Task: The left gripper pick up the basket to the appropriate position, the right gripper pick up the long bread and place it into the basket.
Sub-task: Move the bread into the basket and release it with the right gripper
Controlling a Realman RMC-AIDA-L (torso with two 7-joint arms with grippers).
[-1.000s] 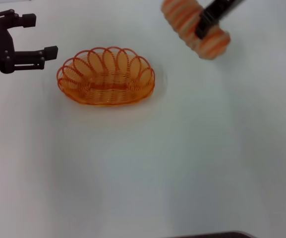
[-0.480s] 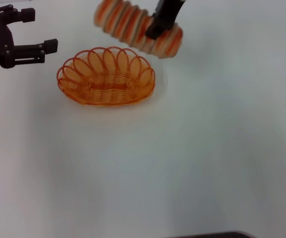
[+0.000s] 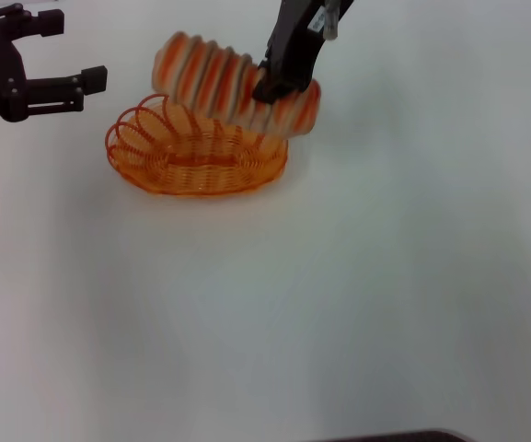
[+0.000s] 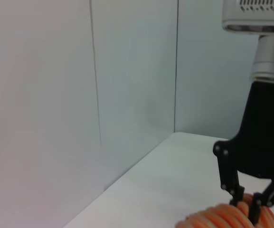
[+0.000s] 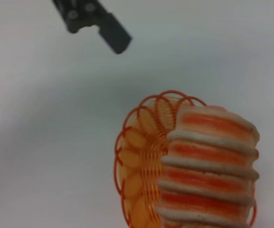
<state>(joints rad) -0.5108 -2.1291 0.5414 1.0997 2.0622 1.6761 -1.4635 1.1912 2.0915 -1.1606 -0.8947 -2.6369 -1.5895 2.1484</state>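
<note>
The orange wire basket (image 3: 168, 164) sits on the white table at the back left. My right gripper (image 3: 277, 90) is shut on the long bread (image 3: 219, 85), a tan loaf with orange-red stripes, and holds it tilted just above the basket's far rim. In the right wrist view the bread (image 5: 208, 166) hangs over the basket (image 5: 139, 156). In the left wrist view the right gripper (image 4: 250, 209) grips the bread (image 4: 222, 219). My left gripper (image 3: 58, 60) is open and empty, to the left of the basket and apart from it; one of its fingers (image 5: 110, 33) shows in the right wrist view.
The white table (image 3: 339, 295) stretches wide in front of and to the right of the basket. A grey wall (image 4: 80, 95) stands behind the table's far edge. A dark edge (image 3: 394, 436) shows at the bottom of the head view.
My right gripper has carried the bread leftward and slightly up from the back right to just above the basket. The left gripper and the basket have stayed in place.
</note>
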